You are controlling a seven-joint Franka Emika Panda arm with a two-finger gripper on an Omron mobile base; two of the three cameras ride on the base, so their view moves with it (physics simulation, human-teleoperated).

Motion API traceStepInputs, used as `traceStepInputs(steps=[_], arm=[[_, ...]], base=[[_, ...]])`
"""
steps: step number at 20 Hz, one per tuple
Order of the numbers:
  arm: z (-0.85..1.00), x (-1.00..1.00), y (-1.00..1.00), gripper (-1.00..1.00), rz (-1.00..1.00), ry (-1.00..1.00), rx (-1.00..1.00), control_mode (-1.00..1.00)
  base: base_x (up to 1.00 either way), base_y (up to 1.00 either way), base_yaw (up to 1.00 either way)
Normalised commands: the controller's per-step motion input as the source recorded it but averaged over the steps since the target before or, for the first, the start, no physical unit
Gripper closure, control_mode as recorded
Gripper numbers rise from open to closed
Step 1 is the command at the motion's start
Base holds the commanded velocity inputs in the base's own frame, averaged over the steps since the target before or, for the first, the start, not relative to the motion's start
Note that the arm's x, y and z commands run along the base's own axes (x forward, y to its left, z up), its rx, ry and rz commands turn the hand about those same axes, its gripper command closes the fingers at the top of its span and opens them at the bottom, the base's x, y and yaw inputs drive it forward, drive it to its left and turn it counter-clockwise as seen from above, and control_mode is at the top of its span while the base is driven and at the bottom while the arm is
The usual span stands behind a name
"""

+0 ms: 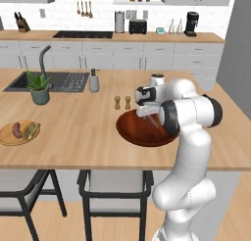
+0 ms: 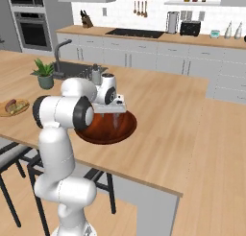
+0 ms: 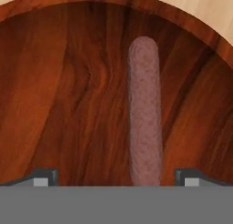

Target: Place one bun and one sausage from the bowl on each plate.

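Step in hand: sausage pickup. Gripper, fingers apart, hovers inside the bowl (sausage off-centre); next, centre, descend, close.

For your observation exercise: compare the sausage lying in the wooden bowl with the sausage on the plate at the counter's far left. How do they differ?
The sausage in the bowl lies alone on the dark wooden bowl; the sausage on the plate lies beside a bun. The bowl's sausage sits under the open gripper; the plated one lies far from it. Both are reddish-brown and lie flat.
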Motion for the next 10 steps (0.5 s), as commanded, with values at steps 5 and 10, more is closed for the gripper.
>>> traceStepInputs(steps=[5,10], arm=[[-0.46,0.37,-0.03,-1.00,-0.07,-0.09,-0.01,-1.00],[-0.29,0.22,0.00,-1.00,-0.05,-0.02,-0.11,-1.00]], base=[[0.00,0.00,0.00],[0.00,0.00,0.00]])
